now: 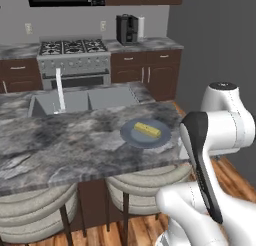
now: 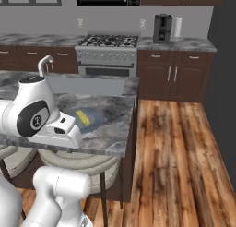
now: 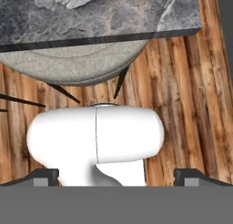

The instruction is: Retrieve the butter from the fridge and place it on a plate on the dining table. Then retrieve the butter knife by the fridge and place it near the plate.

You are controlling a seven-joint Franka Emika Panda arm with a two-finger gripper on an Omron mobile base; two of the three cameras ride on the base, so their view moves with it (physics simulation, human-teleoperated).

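From the left base view, the butter [image 1: 147, 129] lies on the blue-grey plate [image 1: 131, 136], which sits near the right end of the marbled surface of the dining table [image 1: 60, 140], on the near side of the inset sink [image 1: 80, 101] and its white faucet [image 1: 59, 89]. The stick's long axis runs slantwise across the plate, from upper left to lower right. So the butter half of the task looks done, and the next move probably turns on the butter knife by the fridge.

From the right base view, the butter [image 2: 83, 117] and the plate [image 2: 94, 118] rest close to the surface's right edge, partly behind the robot's own arm. Wooden floor [image 2: 184, 157] stretches off to the right, and the dark cabinets and stove [image 2: 108, 48] stand well beyond. The knife's direction I cannot tell, though the base will likely have to drive off to find it.

From the hand view, the gripper [image 3: 116, 175] points down past the edge of the surface [image 3: 91, 13] toward a round beige stool [image 3: 73, 66] and the floor. Its dark fingertips [image 3: 43, 175] stand far apart at the two lower corners, wide and empty, well away from the plate and turned from it.
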